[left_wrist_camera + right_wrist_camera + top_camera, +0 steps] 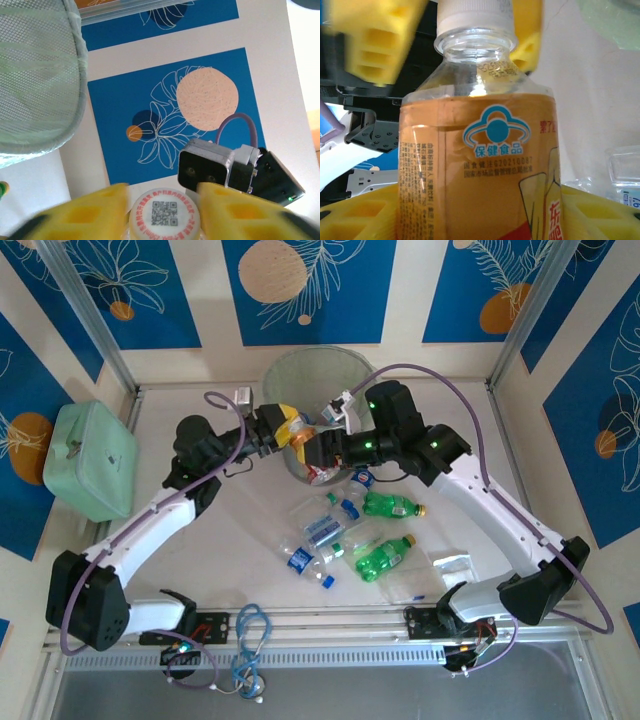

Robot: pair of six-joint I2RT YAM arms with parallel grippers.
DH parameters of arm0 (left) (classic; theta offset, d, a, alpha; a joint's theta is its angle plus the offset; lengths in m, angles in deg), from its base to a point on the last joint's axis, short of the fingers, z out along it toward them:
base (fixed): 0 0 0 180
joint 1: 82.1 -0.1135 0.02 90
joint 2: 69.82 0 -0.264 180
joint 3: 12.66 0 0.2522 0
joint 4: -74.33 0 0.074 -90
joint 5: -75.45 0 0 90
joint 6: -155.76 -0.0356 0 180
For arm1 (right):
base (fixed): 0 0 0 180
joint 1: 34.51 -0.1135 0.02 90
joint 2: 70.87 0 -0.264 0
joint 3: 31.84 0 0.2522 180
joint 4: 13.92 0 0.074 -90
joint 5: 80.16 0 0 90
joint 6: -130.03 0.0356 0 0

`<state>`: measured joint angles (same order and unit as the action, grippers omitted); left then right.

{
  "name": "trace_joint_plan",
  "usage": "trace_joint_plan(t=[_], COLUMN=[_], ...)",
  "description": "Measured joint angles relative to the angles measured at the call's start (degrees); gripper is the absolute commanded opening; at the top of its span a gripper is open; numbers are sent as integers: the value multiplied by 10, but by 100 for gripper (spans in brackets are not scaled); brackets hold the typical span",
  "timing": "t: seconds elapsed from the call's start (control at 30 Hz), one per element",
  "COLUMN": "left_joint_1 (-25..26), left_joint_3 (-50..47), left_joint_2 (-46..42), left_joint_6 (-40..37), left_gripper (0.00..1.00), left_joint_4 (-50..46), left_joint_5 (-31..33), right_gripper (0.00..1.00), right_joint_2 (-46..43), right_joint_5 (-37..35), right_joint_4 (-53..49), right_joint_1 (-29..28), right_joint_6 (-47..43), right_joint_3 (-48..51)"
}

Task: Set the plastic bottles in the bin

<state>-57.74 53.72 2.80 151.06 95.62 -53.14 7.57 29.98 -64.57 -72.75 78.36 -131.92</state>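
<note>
Right pincer (480,215) grips amber bottle (480,150) at bin (315,352) rim — left pincer (162,210) grip unclear; approx 6 loose bottles (385,558) remain nr bin.

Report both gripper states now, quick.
Left gripper: open, astride the cap of the amber bottle.
Right gripper: shut on the amber bottle.

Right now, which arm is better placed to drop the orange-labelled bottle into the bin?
Right, probably. The right gripper brackets the orange-labelled bottle around its body at the bin, while the left gripper only straddles its cap.
</note>
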Motion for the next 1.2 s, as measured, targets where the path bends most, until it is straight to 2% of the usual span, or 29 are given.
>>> trace_joint_plan(t=[0.03, 0.1, 0.2, 0.33, 0.53, 0.77, 0.93, 1.0, 1.1, 1.2], left_joint_1=[0, 0, 0, -1, -1, -1, -1, -1, 0, 2], left_joint_3=[2, 11, 43, 93, 128, 106, 97, 91, 81, 77], left_joint_2=[0, -3, -21, -66, -91, -84, -83, -82, -78, -74], left_joint_6=[-8, -35, -111, -225, -332, -364, -382, -388, -390, -391], left_gripper=[100, 100, 100, 99, 92, 85, 82, 81, 81, 81], left_joint_4=[-7, -44, -152, -302, -438, -510, -540, -546, -554, -561], left_joint_5=[1, 3, 20, 73, 114, 124, 128, 128, 128, 128], right_gripper=[57, 57, 57, 57, 58, 58, 61, 66, 80, 85], right_joint_2=[0, 0, 0, 2, 46, 136, 184, 206, 239, 260], right_joint_5=[-4, -14, -33, -50, -49, -47, -47, -44, -40, -38], right_joint_4=[0, -5, -19, -21, -10, -11, -20, -30, -45, -61], right_joint_1=[0, 3, 17, 54, 109, 137, 150, 154, 158, 159], right_joint_6=[0, 0, 0, 2, 16, 25, 29, 30, 31, 26], right_joint_3=[0, -5, -32, -81, -154, -227, -258, -280, -323, -359])
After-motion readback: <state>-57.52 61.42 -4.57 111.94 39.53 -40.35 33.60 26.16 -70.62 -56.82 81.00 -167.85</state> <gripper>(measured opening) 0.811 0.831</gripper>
